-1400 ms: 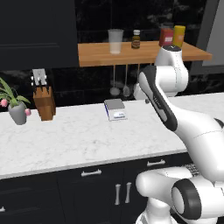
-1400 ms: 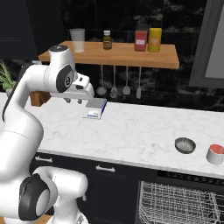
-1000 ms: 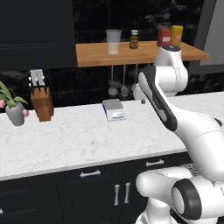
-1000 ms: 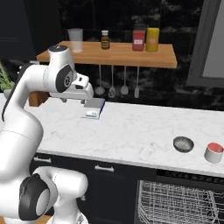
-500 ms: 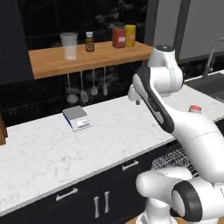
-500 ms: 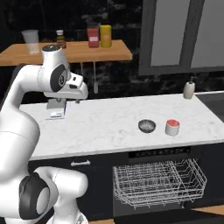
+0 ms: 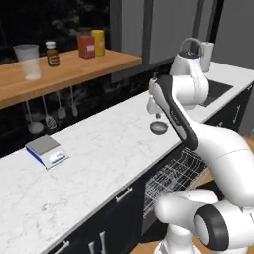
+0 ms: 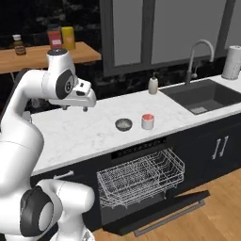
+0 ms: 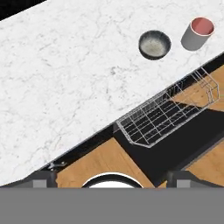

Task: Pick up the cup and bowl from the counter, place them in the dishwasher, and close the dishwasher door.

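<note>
The grey bowl and the white cup with its red-pink inside stand side by side on the marble counter, cup to the right. Below them the dishwasher has its wire rack pulled out and the dishwasher door folded down flat. My gripper hangs open and empty above the counter, left of the bowl. In the hand view the bowl, cup and rack lie ahead of the wide-apart fingertips. In the left base view the bowl sits just below my gripper.
A sink with a faucet, a soap bottle and a paper towel roll are to the right. A kitchen scale lies far left on the counter. The wooden shelf carries a tumbler and jars.
The base has turned right on the spot, so the whole picture shifted: the scale slid left and the bowl, cup, open dishwasher and sink moved left too. The gripper stays open.
</note>
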Tool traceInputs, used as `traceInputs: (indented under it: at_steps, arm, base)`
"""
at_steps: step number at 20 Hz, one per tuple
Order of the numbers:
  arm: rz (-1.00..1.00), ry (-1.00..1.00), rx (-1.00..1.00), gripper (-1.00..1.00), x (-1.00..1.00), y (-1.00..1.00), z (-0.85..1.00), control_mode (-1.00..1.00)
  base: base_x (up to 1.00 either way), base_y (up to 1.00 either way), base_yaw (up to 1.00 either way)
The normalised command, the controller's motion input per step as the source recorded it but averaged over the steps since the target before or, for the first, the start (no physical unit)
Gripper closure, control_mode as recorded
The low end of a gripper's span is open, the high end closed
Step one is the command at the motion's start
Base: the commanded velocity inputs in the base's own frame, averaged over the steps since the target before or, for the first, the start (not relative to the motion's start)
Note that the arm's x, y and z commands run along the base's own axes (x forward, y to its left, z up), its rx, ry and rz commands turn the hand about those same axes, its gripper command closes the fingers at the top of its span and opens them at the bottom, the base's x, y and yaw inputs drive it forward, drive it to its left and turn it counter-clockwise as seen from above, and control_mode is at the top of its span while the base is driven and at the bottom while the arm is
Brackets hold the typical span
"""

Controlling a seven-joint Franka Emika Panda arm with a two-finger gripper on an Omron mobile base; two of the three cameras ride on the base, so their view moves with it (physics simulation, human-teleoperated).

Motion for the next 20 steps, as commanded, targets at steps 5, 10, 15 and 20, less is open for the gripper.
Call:
traceInputs:
  at_steps: [5,10,15,20]
  arm:
    - [0.0,0.0,0.0,-1.0,0.0,0.0,0.0,1.0]
    - [0.0,0.0,0.0,-1.0,0.0,0.0,0.0,1.0]
    - [0.0,0.0,0.0,-1.0,0.0,0.0,0.0,1.0]
    - [0.0,0.0,0.0,-1.0,0.0,0.0,0.0,1.0]
  base:
    - [-0.06,0.48,-0.41]
    - [-0.03,0.42,-0.36]
    - [0.0,0.46,-0.31]
    - [0.0,0.45,-0.26]
